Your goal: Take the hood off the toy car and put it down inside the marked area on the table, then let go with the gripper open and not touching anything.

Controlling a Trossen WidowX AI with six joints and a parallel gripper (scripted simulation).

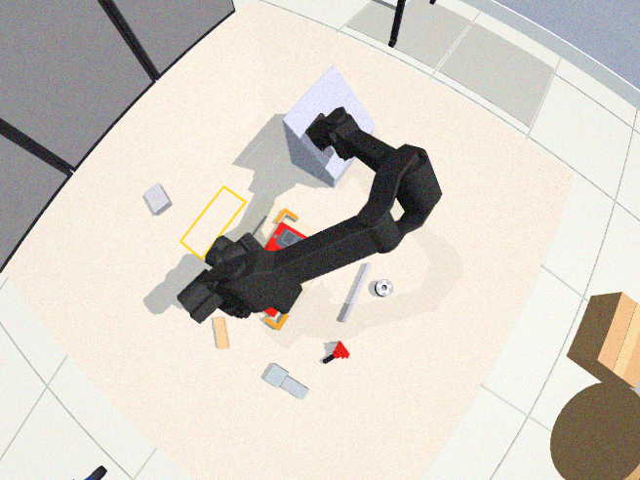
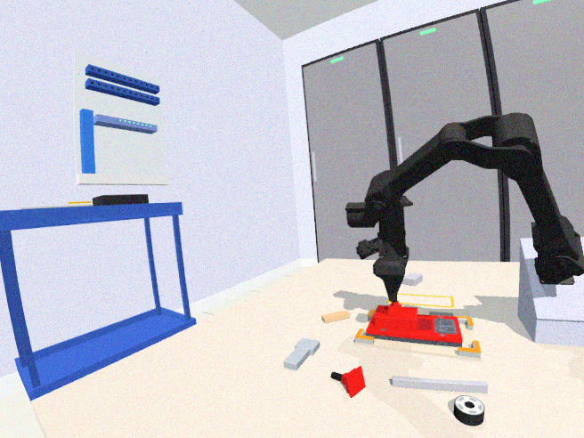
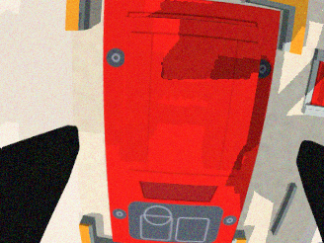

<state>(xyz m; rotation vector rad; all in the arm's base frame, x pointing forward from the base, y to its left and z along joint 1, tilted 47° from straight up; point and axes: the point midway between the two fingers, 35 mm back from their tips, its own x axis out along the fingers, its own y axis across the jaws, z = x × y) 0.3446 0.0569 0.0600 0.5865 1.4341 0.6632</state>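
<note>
The red toy car (image 1: 275,239) (image 2: 438,333) (image 3: 173,109) sits level between orange corner brackets. A grey panel (image 1: 289,237) (image 2: 444,325) (image 3: 175,221) with a circle and squares drawn on it lies at one end. I cannot make out a separate edge of the hood. My gripper (image 2: 393,297) (image 3: 193,145) is open and empty, pointing down over the car; its fingers stand to both sides of the body in the wrist view. The arm hides the gripper and much of the car in the top view. The yellow marked area (image 1: 202,214) (image 2: 426,296) lies behind the car.
A grey rod (image 1: 260,225) (image 3: 283,208) and a small red part (image 3: 318,91) lie beside the car. Around stand a grey block (image 1: 157,198) (image 2: 412,279), wooden block (image 1: 220,333) (image 2: 336,316), stepped grey piece (image 1: 276,376), red piece with black stem (image 1: 340,351) (image 2: 353,380), bar (image 1: 353,292) and wheel (image 2: 469,417).
</note>
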